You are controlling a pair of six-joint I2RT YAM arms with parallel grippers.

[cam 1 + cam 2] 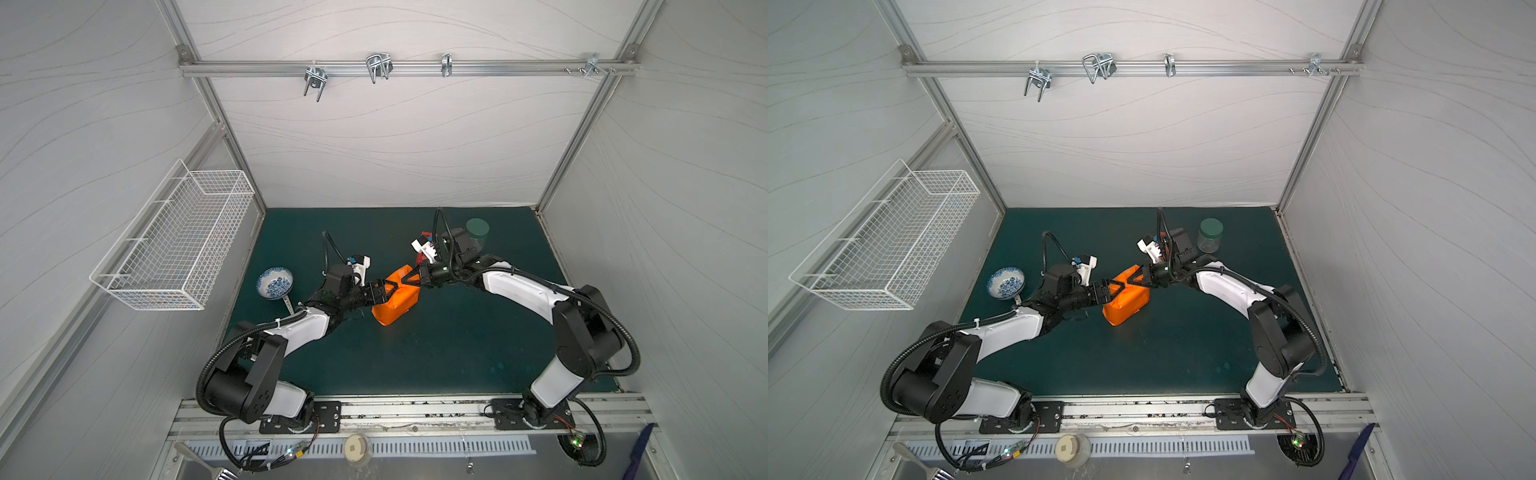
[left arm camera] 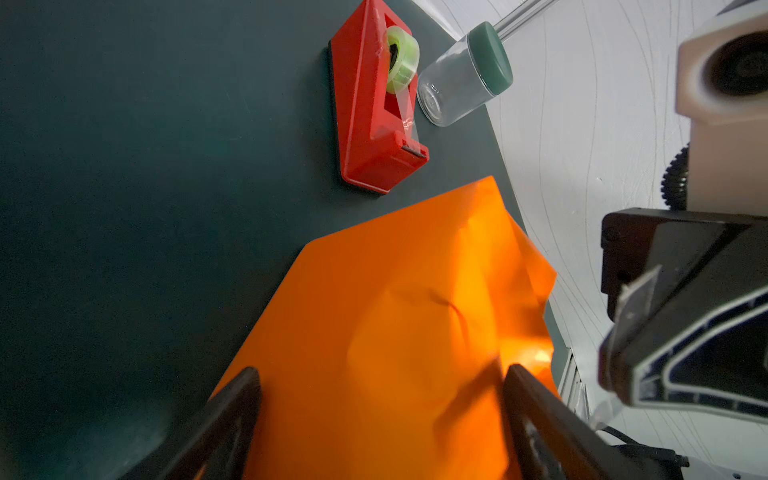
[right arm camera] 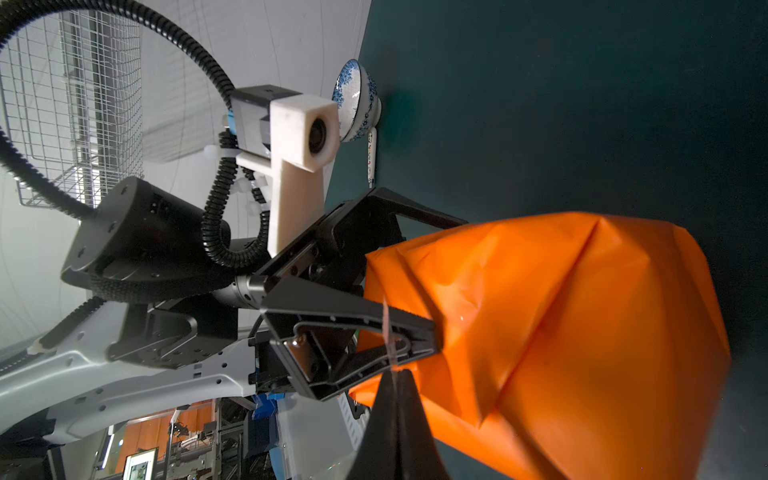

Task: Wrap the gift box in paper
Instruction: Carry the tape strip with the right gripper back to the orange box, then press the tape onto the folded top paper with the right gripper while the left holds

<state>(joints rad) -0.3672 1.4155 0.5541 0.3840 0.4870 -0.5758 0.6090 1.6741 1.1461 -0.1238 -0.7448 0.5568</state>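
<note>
At desk [image 1: 457, 340] centre: left tool [image 1: 392, 292], jaws spread wide astride the paper [image 1: 395, 309], a creased, glossy orange sheet folded into a blocky parcel; the gift box itself hidden from view. Right tool [image 1: 408, 278], pinched shut on a clear tape strip [image 2: 635, 297], at the paper's far end. Beyond the paper: red plastic tape dispenser [image 2: 365, 137], empty clear jar [image 2: 457, 83], green lid.

We count one bundled orange paper [image 1: 395, 305]. Near it: one red tape dispenser [image 2: 372, 112], one green-lidded jar [image 1: 1209, 237], one patterned bowl [image 1: 275, 283], one spoon [image 3: 371, 158], one clear tape strip [image 2: 638, 297]. Well apart: one wire basket [image 1: 174, 245].
</note>
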